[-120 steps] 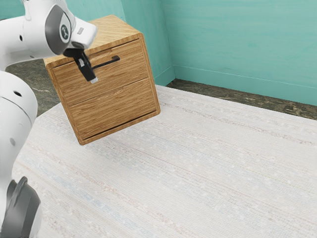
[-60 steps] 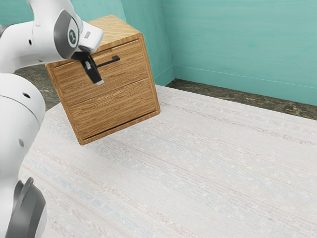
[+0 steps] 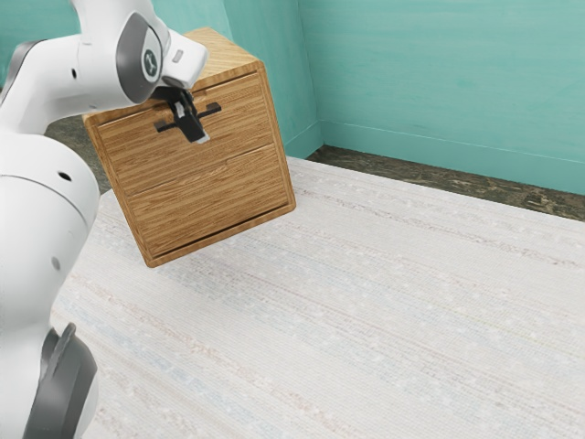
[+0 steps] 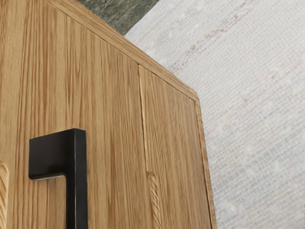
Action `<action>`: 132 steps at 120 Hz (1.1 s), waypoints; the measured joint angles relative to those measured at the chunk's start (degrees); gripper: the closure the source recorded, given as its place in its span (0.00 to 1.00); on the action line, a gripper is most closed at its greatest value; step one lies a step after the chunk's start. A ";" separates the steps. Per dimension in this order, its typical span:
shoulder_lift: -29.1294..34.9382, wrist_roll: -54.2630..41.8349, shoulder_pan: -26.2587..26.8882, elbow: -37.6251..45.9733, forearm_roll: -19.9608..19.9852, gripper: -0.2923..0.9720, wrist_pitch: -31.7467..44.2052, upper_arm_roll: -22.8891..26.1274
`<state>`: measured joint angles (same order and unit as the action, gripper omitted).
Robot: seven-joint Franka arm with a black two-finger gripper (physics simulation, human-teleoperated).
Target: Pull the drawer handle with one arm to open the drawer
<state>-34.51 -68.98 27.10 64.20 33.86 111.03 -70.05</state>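
A wooden cabinet (image 3: 206, 174) with two drawers stands tilted at the back of the exterior view's left. Its top drawer (image 3: 187, 123) sits flush with the cabinet front and carries a long black handle (image 3: 212, 111). My black gripper (image 3: 192, 126) hangs in front of that drawer and crosses the handle near its middle. From the wrist view, one bent end of the handle (image 4: 66, 162) appears close under my hand, against the wood grain of the drawer front (image 4: 109, 119).
The cabinet rests on a pale woven carpet (image 3: 384, 293) that spreads wide toward the exterior view's right. Teal walls (image 3: 439, 64) close the back, with a dark floor strip (image 3: 439, 176) at their foot. My white arm (image 3: 46, 210) takes up the left edge.
My hand has moved up and toward the exterior view's right, from near the handle's left end to across its middle. The drawer has not moved.
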 joint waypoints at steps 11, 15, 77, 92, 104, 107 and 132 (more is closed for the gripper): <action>-0.27 -0.36 -0.16 -0.16 0.61 0.23 0.11 0.37; -0.34 -0.48 -0.18 -0.17 0.77 0.23 0.14 0.42; -0.45 0.43 -0.25 1.66 3.98 0.23 -0.19 0.24; -0.20 0.72 -0.08 2.14 3.99 0.23 -0.33 0.07; -0.21 0.91 -0.20 2.21 3.92 0.23 -0.31 -0.02; -0.22 0.95 -0.32 2.22 3.87 0.23 -0.28 -0.04; -0.34 1.22 -0.97 2.43 3.73 0.23 -0.14 -0.04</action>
<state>-34.85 -67.76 26.13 66.62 37.59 110.89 -70.09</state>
